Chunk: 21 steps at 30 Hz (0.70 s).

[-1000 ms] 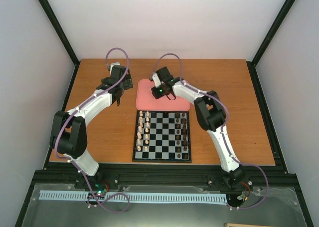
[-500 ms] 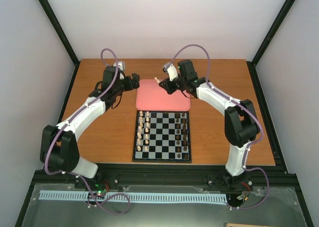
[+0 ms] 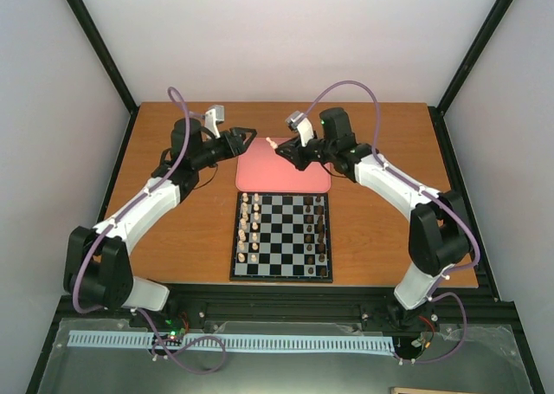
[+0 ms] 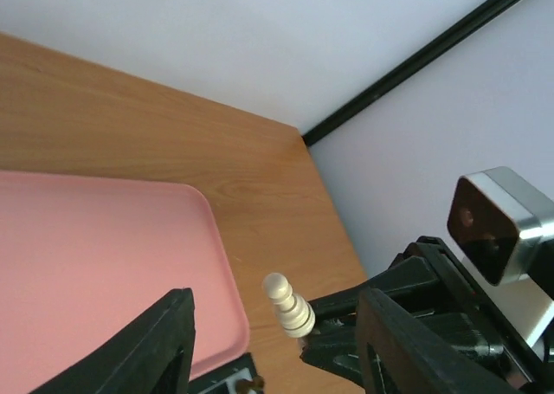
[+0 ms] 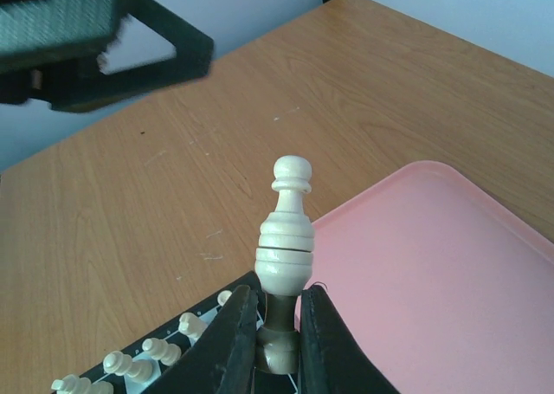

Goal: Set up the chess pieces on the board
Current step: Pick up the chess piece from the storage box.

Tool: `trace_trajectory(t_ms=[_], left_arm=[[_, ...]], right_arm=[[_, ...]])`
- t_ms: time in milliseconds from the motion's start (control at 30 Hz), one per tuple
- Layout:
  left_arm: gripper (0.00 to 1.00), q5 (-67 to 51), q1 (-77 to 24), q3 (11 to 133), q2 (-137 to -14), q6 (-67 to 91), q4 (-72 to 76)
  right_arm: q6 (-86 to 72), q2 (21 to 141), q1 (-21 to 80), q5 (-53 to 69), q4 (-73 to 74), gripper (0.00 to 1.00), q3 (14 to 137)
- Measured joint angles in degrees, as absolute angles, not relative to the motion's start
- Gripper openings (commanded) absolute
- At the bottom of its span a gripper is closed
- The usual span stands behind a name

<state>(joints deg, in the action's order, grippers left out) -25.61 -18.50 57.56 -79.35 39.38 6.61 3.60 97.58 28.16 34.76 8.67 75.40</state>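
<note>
Over the far edge of the pink tray (image 3: 299, 179), the right gripper (image 5: 279, 329) is closed narrowly on the base of one cream piece (image 5: 286, 234). The piece stands out along the gripper's axis with its head and ringed body fully exposed beyond the jaws. The left gripper (image 3: 246, 141) faces it from just beside, spread wide and holding nothing. In the left wrist view the piece sits in the gap between the two left fingers (image 4: 164, 346) and touches neither. The board (image 3: 286, 238) lies nearer the arm bases, well apart from both grippers, with the other cream pieces (image 3: 249, 229) ranked along its left side and the dark pieces (image 3: 319, 229) along its right. The step in hand appears to be a transfer of the piece from the right arm to the left, since the cream ranks lie on the left arm's side. Advance the left gripper until its pads bracket the ringed body, beyond the right jaws, so that the two grippers do not collide. Centre the piece in the gap before closing, as an off-centre closure would lever it in the right jaws. Close the left gripper fully before the right one releases. The piece is small and smooth and would likely slip or rotate under a light or oblique grip. A drop here would probably land on the tray or the table (image 3: 389, 151).
</note>
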Motion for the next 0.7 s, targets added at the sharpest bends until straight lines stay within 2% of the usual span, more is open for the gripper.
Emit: trace_trajectory(t_ms=[333, 700], left_arm=[[0.55, -32.53, -18.5, 56.31, -85.21, 44.88, 10.76], [0.52, -34.35, -18.5, 55.86, -85.36, 47.31, 13.87]], right_arm=[[2.92, 96.09, 28.16, 35.81, 6.59, 0.07, 74.56], [2.09, 96.09, 28.16, 36.93, 6.42, 0.07, 74.56]])
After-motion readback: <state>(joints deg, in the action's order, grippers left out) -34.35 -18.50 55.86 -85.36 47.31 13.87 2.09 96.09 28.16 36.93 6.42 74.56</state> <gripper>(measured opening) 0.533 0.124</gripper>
